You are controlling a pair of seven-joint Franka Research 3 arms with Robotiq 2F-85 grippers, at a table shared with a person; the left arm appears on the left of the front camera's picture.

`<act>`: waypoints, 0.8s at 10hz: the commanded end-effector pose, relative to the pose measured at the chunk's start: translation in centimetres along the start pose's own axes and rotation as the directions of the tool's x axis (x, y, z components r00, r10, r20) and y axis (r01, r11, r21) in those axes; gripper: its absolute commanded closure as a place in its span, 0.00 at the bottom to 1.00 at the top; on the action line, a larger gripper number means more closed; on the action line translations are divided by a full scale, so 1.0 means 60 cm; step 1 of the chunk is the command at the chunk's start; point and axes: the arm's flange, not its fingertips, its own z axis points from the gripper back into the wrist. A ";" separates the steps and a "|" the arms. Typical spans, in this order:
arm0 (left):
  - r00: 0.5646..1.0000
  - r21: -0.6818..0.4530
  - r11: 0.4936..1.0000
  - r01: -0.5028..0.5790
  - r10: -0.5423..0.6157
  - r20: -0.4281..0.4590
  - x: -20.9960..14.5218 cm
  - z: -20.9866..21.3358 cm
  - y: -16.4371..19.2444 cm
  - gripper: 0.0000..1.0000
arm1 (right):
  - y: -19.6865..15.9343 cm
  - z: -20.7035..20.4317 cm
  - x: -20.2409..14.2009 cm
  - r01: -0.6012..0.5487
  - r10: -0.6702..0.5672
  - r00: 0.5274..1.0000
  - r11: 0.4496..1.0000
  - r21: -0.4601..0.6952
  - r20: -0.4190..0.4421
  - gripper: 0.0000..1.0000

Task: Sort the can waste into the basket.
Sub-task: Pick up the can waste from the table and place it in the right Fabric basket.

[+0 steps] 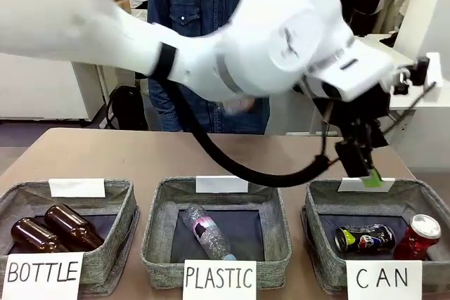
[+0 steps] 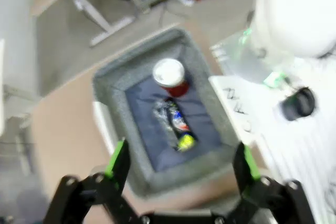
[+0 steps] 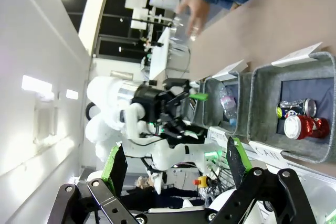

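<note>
**Both cans lie in the CAN basket; our left arm hangs above it, empty**

Front view: our left gripper (image 1: 360,163) hangs over the CAN basket (image 1: 320,205), at its twelve o'clock rim, jaws spread and empty; we judge this the pose of a finished drop. The dark can (image 1: 364,238) lies on its side, the red can (image 1: 418,237) just beside it at three o'clock.

Left wrist view: we look down at a slant between parted fingers (image 2: 118,162) at the basket; red can at twelve o'clock, dark can below it.

Right wrist view: our right gripper (image 3: 173,163) is spread wide, empty, well apart from the basket, likely idle.
</note>
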 end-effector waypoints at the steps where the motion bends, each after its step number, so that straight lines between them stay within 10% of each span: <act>1: 1.000 -0.049 0.999 -0.004 0.004 -0.001 -0.058 0.172 -0.129 0.00 | 0.000 -0.048 0.044 0.031 -0.031 0.997 1.000 0.002 -0.070 0.00; 6: 0.932 0.098 0.927 -0.363 0.358 0.062 -0.281 0.492 -0.382 0.00 | 0.016 -0.246 0.098 0.102 -0.114 0.946 0.993 -0.056 -0.305 0.00; 8: 0.689 0.041 0.698 -0.714 0.693 0.213 -0.421 0.589 -0.431 0.00 | 0.009 -0.381 0.085 0.080 -0.092 0.863 0.996 -0.047 -0.496 0.00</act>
